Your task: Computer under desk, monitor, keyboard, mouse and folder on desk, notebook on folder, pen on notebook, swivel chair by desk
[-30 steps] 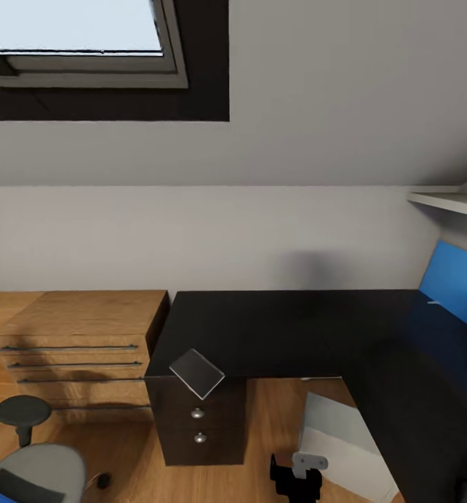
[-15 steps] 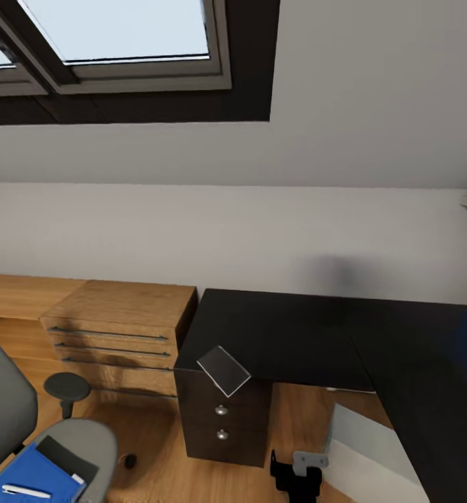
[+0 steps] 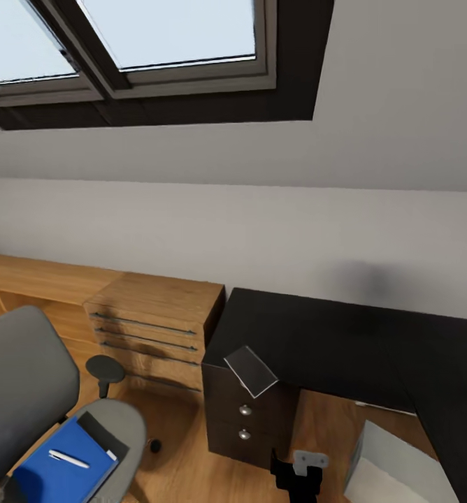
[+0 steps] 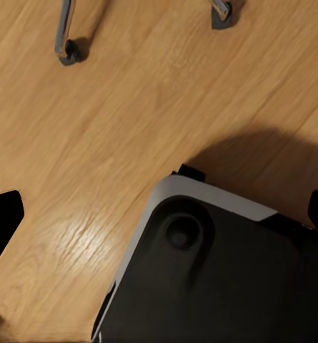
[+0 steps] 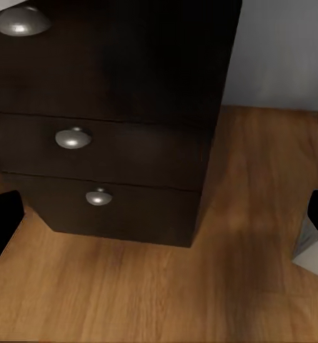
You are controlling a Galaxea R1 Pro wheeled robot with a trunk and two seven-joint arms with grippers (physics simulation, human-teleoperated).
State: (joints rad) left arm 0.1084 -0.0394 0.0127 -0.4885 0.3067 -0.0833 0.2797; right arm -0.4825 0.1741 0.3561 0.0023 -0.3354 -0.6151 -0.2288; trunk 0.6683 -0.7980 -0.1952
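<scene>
The swivel chair [image 3: 24, 391] stands at the lower left of the head view. On its seat lies the blue notebook [image 3: 59, 468] with the white pen [image 3: 68, 459] on top. A dark flat folder [image 3: 99, 429] sticks out from under the notebook. To the right is the black desk [image 3: 331, 335], and the pale computer [image 3: 394, 471] stands on the floor under it. Monitor, keyboard and mouse are out of view. My left gripper [image 4: 159, 221] hangs open over the wooden floor. My right gripper [image 5: 159, 221] is open and empty, facing the desk's drawer unit [image 5: 116, 136].
A light wooden dresser [image 3: 156, 321] stands between chair and desk. A thin grey panel [image 3: 251, 370] lies tilted over the desk's near corner above the drawers [image 3: 247, 419]. The chair's chrome legs and castors [image 4: 69, 50] and my own base [image 4: 223, 279] are close together on the floor.
The camera has turned left. The chair with the notebook and pen has come into the picture, and the blue thing at the right has left it. Both grippers look unchanged.
</scene>
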